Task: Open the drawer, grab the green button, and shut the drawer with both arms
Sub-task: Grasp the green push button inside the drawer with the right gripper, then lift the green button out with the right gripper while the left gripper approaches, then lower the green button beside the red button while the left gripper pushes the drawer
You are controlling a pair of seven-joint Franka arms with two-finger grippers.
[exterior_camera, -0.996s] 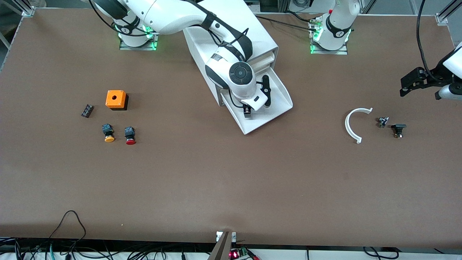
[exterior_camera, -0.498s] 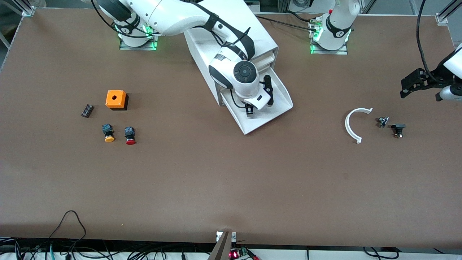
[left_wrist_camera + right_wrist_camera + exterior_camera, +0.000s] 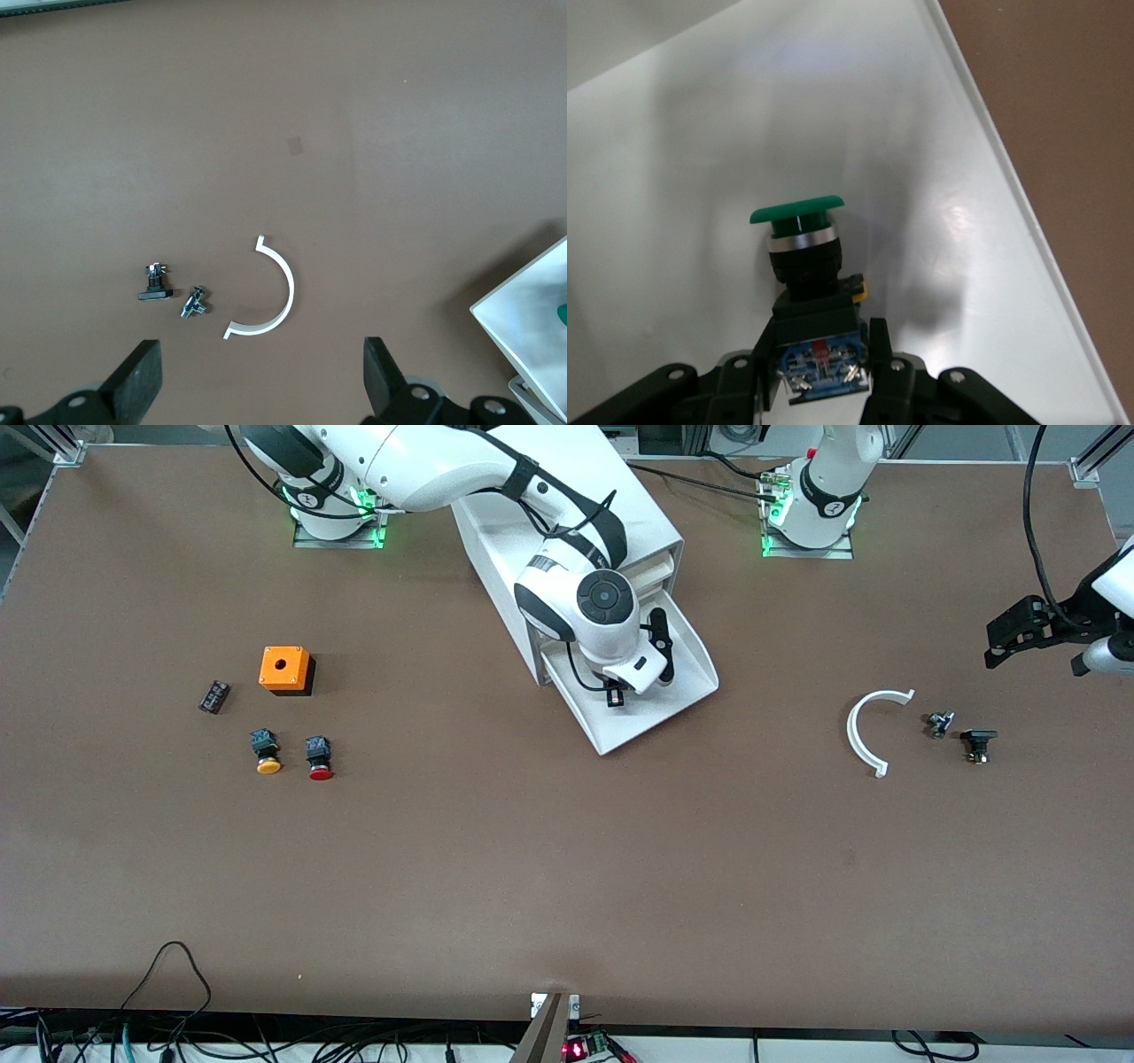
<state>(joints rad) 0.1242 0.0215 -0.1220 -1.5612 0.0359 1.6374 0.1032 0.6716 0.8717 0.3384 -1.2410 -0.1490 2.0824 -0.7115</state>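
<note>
The white cabinet (image 3: 642, 509) stands at the robots' edge of the table, and its lowest drawer (image 3: 642, 722) is pulled out toward the front camera. My right gripper (image 3: 614, 695) is down inside that drawer. In the right wrist view the right gripper (image 3: 819, 354) is shut on the black body of the button (image 3: 799, 232), whose green cap points away from the fingers over the drawer floor (image 3: 673, 159). My left gripper (image 3: 1005, 642) hangs open above the table at the left arm's end. The left gripper (image 3: 261, 376) holds nothing between its fingers (image 3: 142, 379).
Below the left gripper lie a white curved strip (image 3: 864, 735), a small metal fitting (image 3: 939, 724) and a black part (image 3: 978, 742). At the right arm's end sit an orange box (image 3: 285, 669), a small black block (image 3: 213, 696), an orange-capped button (image 3: 265, 751) and a red-capped button (image 3: 318, 757).
The right gripper's fingers have closed from open onto the button's body, and the hand has shifted slightly to the right in the front view. The left arm has hardly moved.
</note>
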